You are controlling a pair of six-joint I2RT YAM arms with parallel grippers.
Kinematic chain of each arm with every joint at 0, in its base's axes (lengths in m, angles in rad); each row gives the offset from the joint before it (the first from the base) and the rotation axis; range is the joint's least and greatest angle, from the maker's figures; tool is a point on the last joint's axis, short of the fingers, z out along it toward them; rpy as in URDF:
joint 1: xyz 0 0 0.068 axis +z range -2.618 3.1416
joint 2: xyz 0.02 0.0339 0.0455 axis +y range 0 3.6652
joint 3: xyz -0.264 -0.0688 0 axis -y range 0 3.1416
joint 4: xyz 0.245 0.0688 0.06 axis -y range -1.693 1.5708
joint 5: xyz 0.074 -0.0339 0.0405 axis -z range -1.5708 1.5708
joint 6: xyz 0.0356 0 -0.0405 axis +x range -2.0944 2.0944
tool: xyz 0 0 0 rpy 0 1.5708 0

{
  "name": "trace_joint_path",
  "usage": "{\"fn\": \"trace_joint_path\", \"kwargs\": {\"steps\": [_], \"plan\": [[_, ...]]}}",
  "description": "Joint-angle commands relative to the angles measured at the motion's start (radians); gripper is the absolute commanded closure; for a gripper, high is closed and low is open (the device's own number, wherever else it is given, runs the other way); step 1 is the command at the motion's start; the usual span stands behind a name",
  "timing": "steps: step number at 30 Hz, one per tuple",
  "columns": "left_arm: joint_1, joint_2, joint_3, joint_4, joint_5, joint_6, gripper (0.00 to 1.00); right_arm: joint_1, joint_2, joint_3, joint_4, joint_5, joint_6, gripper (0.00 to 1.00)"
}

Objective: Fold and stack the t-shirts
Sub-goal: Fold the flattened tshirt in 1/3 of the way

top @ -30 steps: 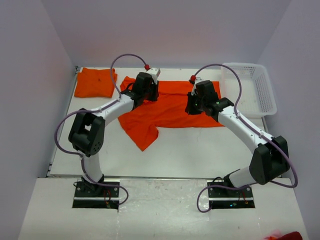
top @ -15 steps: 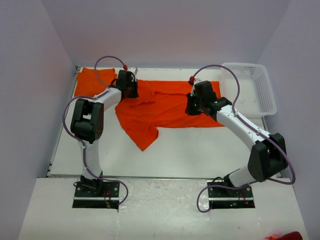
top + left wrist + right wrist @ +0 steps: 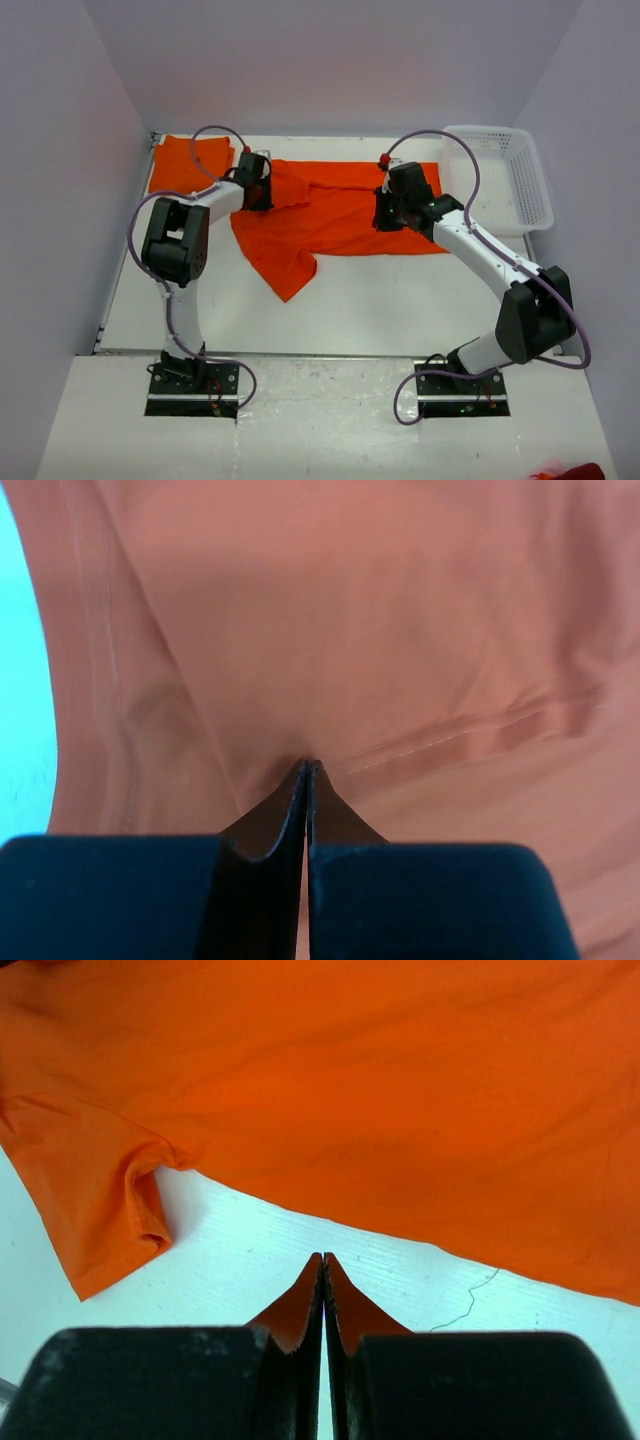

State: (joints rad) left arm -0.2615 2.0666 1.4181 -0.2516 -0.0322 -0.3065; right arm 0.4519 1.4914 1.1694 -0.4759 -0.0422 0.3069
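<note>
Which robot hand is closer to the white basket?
The right. The right gripper is over the spread orange t-shirt, toward the white lattice basket. The left gripper is at that shirt's opposite end, much farther away.

We saw a spread t-shirt [image 3: 330, 215], bright orange and wrinkled, lying flat on the table [image 3: 400, 300], and a folded t-shirt [image 3: 185, 165] at its far-left corner.

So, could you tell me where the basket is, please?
Top view: the basket sits at the far right of the table, beside the spread t-shirt.
</note>
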Motion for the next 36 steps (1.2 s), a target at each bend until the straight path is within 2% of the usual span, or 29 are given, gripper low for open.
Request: {"fn": "trace_joint_path", "kwargs": {"steps": [1,11,18,22,23,26,30,33,36], "plan": [[0.016,0.004,-0.025,-0.043,-0.066,-0.028,1.00,0.005,-0.039,0.038,-0.013,0.019,0.001,1.00],[0.120,0.035,-0.005,-0.081,-0.074,-0.028,1.00,0.004,-0.043,0.035,-0.027,0.041,0.008,1.00],[0.127,0.020,0.033,-0.086,-0.008,-0.009,1.00,0.005,-0.026,0.021,-0.047,0.110,0.058,1.00],[0.099,-0.051,-0.007,-0.043,0.063,-0.005,1.00,0.005,-0.043,-0.028,-0.041,0.177,0.110,0.90],[0.088,-0.068,-0.016,-0.038,0.061,-0.005,0.99,0.004,-0.051,-0.055,-0.037,0.203,0.121,0.82],[0.039,-0.124,-0.022,-0.040,0.057,-0.003,0.95,0.001,-0.072,-0.103,-0.041,0.249,0.181,0.68],[-0.028,-0.216,-0.041,-0.041,0.037,-0.031,0.92,-0.007,-0.108,-0.177,-0.055,0.300,0.279,0.67],[-0.087,-0.293,-0.077,-0.038,-0.035,-0.057,0.92,-0.015,-0.126,-0.229,-0.066,0.343,0.322,0.66],[-0.117,-0.388,-0.149,-0.040,-0.086,-0.112,0.99,-0.041,-0.122,-0.254,-0.082,0.349,0.340,0.65]]}}
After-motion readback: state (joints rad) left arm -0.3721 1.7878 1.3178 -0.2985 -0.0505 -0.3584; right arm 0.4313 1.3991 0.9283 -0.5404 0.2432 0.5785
